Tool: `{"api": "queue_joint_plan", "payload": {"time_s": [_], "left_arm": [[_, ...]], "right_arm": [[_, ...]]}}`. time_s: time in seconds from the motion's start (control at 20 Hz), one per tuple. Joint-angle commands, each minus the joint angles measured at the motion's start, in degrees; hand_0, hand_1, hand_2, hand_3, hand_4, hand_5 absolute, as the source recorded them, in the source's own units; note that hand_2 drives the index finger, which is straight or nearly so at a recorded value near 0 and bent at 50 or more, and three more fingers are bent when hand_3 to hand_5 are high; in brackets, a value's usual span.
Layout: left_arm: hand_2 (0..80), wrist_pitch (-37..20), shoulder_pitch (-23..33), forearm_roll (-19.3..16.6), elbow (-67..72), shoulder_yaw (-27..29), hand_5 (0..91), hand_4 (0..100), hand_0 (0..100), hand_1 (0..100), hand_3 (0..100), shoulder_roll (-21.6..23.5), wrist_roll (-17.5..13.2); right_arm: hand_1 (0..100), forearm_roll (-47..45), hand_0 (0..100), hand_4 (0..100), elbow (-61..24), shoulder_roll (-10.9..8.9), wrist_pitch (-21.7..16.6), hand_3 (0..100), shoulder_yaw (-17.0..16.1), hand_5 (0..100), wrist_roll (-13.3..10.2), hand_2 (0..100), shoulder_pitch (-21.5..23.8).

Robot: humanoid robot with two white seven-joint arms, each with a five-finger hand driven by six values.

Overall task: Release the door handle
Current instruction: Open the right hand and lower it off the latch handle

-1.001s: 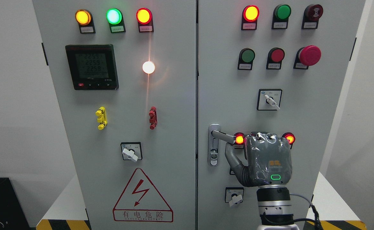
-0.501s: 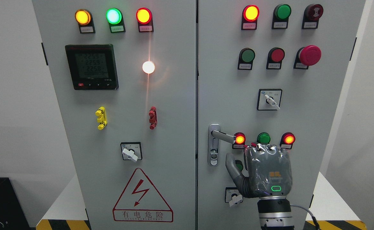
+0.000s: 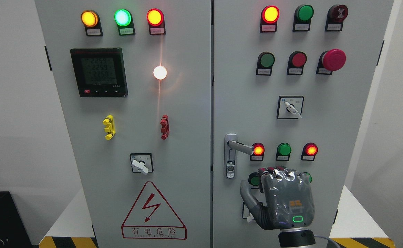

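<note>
The right hand (image 3: pixel 280 201) has dropped below the door handle (image 3: pixel 239 146), fingers curled, grasping nothing.

Right hand (image 3: pixel 280 199) below door handle (image 3: pixel 240 147) — apart, before cabinet (image 3: pixel 194 103)

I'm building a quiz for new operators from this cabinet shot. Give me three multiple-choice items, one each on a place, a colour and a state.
1. Where is the right hand relative to the door handle?
A. Below it and to its right
B. Above it
C. Wrapped around it

2. What colour is the lamp between the two lit red lamps just right of the handle?
A. Yellow
B. Green
C. White

3. What is the hand holding?
A. The handle
B. A rotary switch
C. Nothing

Answers:
1 A, the hand sits low on the right door, under the lamp row.
2 B, it shows green.
3 C, its fingers curl near the panel with the handle clear of them.
</note>
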Motion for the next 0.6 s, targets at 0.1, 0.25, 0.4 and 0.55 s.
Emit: {"api": "queue_joint_plan", "payload": {"time_s": [0.1,0.25,0.4,0.55], "left_arm": [[0.0,0.0,0.0,0.0,0.0,0.0,0.0,0,12,56,0,0.0,0.0],[0.0,0.0,0.0,0.0,0.0,0.0,0.0,0,12,56,0,0.0,0.0],[0.0,0.0,0.0,0.0,0.0,0.0,0.0,0,12,56,0,0.0,0.0],[0.0,0.0,0.0,0.0,0.0,0.0,0.0,0,12,56,0,0.0,0.0]], "right_arm": [[29,-5.1,54,56,-5.6,-0.18,-6.0,62,-7.0,67,-0.2,45,3.9],[28,-8.3,54,42,-6.7,-0.09,-11.3,47,-12.2,55,-0.3,37,4.9],[27,-13.1,53,33,-7.3,-0.09,-17.5,35,-17.7,44,-1.1,30,5.9],[27,-16.0,53,27,-7.3,-0.09,-21.2,28,-20.2,38,-0.8,25,5.8]]}}
